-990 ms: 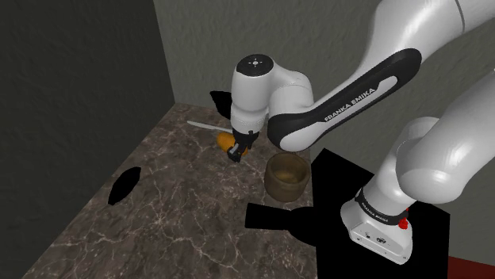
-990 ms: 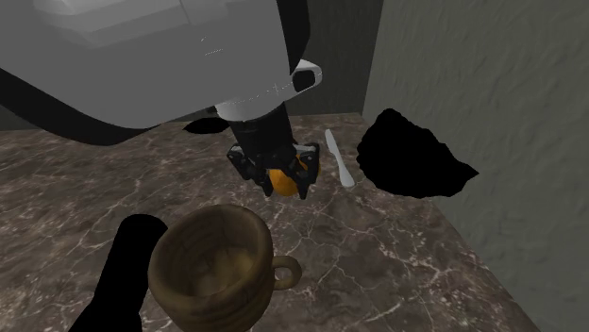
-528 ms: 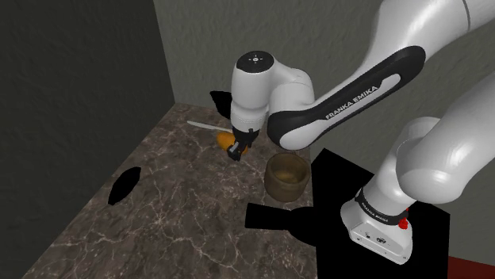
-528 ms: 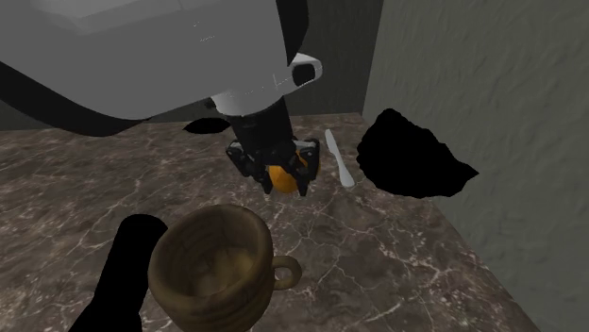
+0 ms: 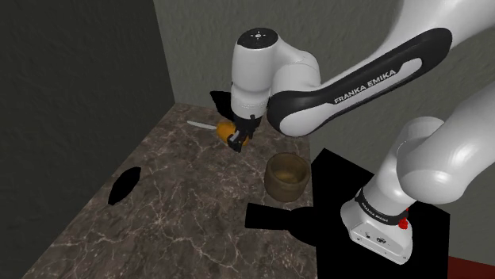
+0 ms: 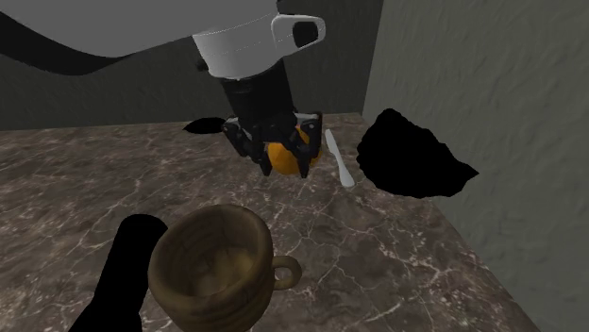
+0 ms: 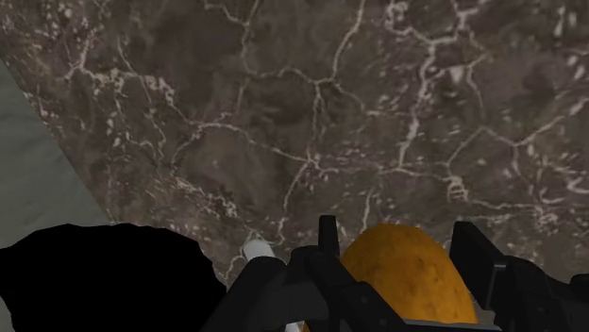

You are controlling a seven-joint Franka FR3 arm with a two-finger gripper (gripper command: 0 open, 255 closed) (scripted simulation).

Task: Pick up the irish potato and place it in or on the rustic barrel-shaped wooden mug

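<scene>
The potato (image 5: 226, 128) (image 6: 279, 156) (image 7: 408, 273) is an orange-brown lump held clear above the dark marble top. My black gripper (image 5: 235, 136) (image 6: 281, 158) (image 7: 401, 259) is shut on it, one finger on each side. The wooden mug (image 5: 285, 176) (image 6: 213, 270) stands upright and empty on the marble, with its handle toward the second exterior view's right. In the shoulder view the mug lies to the lower right of the gripper, near the stand.
A white spoon-like utensil (image 5: 201, 126) (image 6: 340, 160) lies on the marble (image 5: 186, 202) near the back wall. Black undrawn patches (image 5: 124, 185) (image 6: 413, 156) sit on the surface. Grey walls close off the back and one side.
The gripper has risen with the potato in it, lifting it off the marble. The mug and the utensil have not moved.
</scene>
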